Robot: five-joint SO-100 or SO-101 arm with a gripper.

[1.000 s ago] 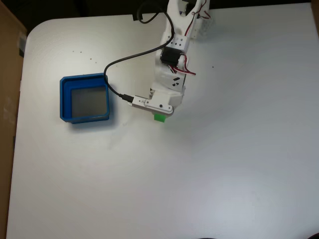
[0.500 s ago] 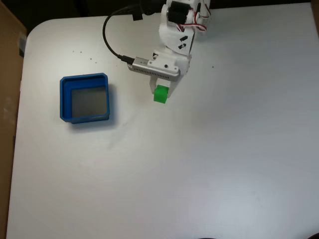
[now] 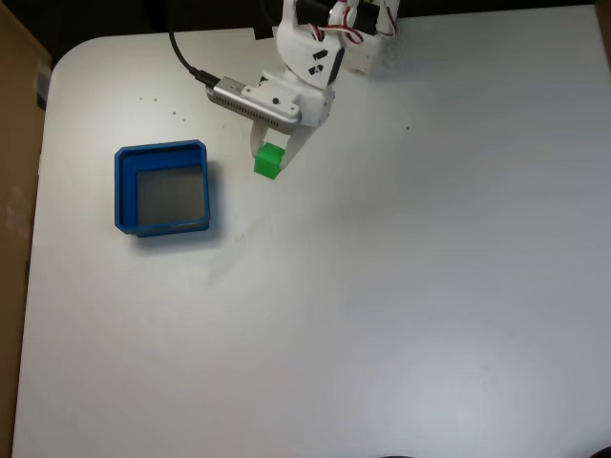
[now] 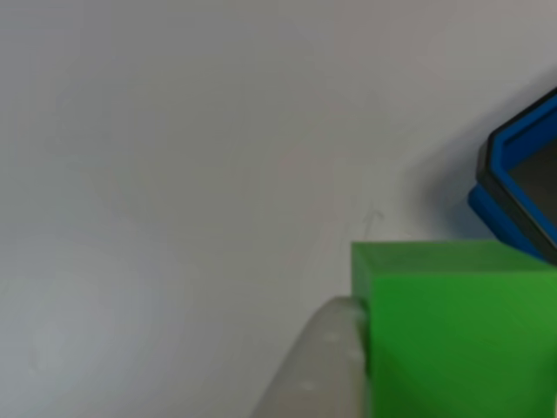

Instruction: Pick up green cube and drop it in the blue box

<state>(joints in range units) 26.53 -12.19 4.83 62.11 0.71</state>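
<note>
In the fixed view the green cube [image 3: 269, 160] hangs above the white table, held at the tip of my white gripper [image 3: 271, 157], which is shut on it. The blue box [image 3: 124, 186] lies on the table to the left of the cube, a short gap away, its grey bottom bare. In the other view the green cube [image 4: 452, 331] fills the lower right, with one white finger [image 4: 318, 370] pressed against its left face. A corner of the blue box [image 4: 513, 196] shows at the right edge, beyond the cube.
The arm's base and red-and-white wires [image 3: 344, 29] stand at the top middle of the table. A black cable [image 3: 186, 62] loops from the wrist camera toward the base. A brown surface [image 3: 14, 143] borders the table on the left.
The arm has lifted the green cube off the table and carried it up and to the left, closer to the blue box. The cable loop has swung upward with it.
</note>
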